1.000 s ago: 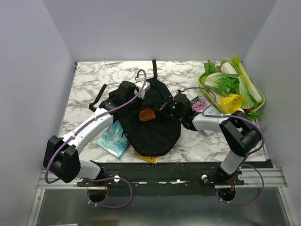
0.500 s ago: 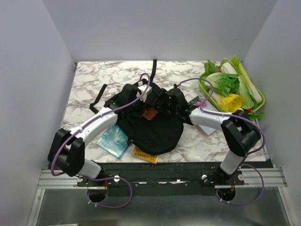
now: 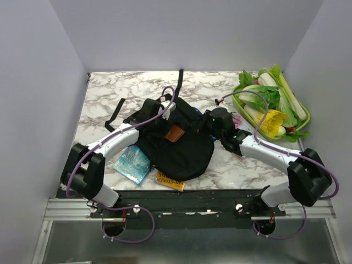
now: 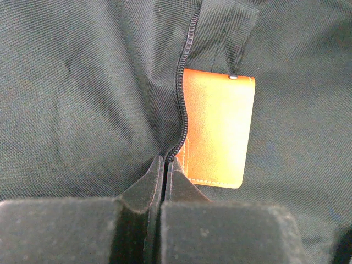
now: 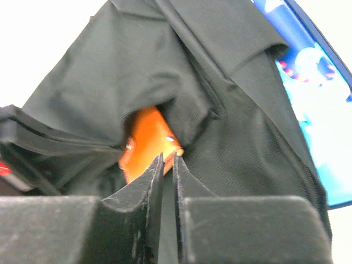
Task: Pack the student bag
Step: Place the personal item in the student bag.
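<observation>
**Black fabric bag mid-table, both arms on it**

We're seeing the student bag (image 3: 176, 148) lying mid-way across the marble table (image 3: 110, 93), with a blue book (image 3: 132, 163) touching its left edge. The left gripper (image 4: 164, 162) is sitting pressed together at the zipper. The right gripper (image 5: 164, 157) is hovering a thin slit apart against the bag's right side.

Bright, even light; soft shadows; right wrist view's background blown out white.
</observation>
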{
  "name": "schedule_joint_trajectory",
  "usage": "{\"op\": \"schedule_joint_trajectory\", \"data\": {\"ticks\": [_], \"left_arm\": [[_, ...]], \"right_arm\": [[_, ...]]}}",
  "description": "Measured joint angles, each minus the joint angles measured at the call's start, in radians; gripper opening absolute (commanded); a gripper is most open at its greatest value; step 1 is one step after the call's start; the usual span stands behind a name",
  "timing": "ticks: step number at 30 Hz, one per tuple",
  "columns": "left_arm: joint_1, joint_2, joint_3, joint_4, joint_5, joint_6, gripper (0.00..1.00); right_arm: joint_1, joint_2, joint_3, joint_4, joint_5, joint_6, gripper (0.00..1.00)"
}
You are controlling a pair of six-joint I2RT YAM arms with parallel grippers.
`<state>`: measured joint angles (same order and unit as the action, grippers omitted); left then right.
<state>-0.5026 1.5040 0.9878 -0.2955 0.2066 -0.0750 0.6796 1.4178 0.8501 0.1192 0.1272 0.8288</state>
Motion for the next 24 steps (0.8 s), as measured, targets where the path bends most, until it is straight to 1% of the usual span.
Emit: {"op": "schedule_joint_trajectory", "data": {"ticks": [2, 3, 6, 14, 20, 24], "left_arm": [[0.009, 0.0, 0.005, -0.008, 0.008, -0.002, 0.0], [0.012, 0.0, 0.008, -0.011, 0.01, -0.002, 0.0], [0.02, -0.003, 0.022, -0.028, 0.016, -0.002, 0.0], [0.026, -0.023, 0.046, -0.052, 0.019, -0.003, 0.0], [0.026, -0.023, 0.048, -0.054, 0.026, -0.003, 0.0], [0.028, -0.023, 0.051, -0.055, 0.03, -0.001, 0.0]], "right_arm": [[0.002, 0.002, -0.027, -0.001, -0.002, -0.023, 0.11], [0.003, 0.01, -0.042, -0.004, -0.005, -0.033, 0.06], [0.018, 0.045, -0.049, -0.011, -0.016, -0.05, 0.01], [0.08, 0.197, 0.027, -0.009, -0.07, -0.063, 0.01], [0.087, 0.273, 0.098, 0.029, -0.1, -0.043, 0.01], [0.087, 0.354, 0.174, 0.044, -0.124, -0.025, 0.01]]}}
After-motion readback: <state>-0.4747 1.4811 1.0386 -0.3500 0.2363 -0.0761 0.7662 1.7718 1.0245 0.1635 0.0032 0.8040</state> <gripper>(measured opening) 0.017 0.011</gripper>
